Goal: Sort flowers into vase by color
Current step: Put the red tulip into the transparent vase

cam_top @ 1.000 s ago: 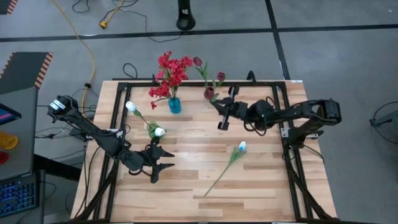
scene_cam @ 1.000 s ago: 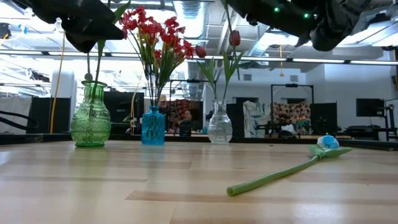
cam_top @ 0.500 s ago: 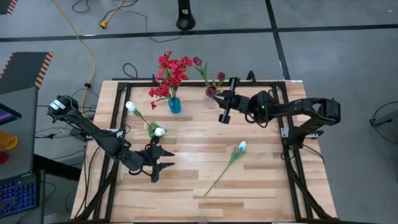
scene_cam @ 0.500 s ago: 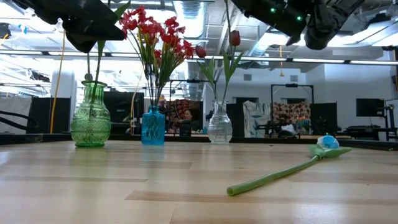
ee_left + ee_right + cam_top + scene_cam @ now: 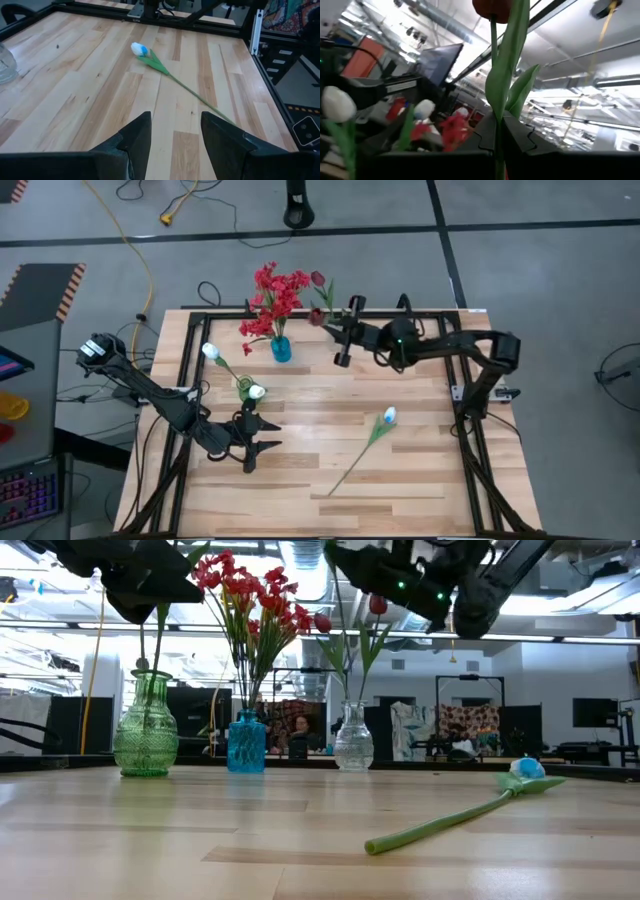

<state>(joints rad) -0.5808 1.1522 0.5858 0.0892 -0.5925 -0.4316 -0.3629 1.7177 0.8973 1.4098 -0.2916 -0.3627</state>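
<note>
One white tulip (image 5: 388, 416) on table (image 5: 420, 470) | right gripper (image 5: 342, 332) seemingly gripping maroon tulip (image 5: 492, 7)

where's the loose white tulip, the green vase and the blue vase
loose white tulip (image 5: 389, 416), high view, on its white blossom
green vase (image 5: 145, 730), low view, on the middle of its glass body
blue vase (image 5: 246, 745), low view, on the front of its glass body

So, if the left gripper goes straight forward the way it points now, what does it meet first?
Most likely the white tulip lying on the table. The left gripper is open, with bare wood directly ahead, and the blossom sits roughly in line farther on, though depth is hard to judge.
</note>
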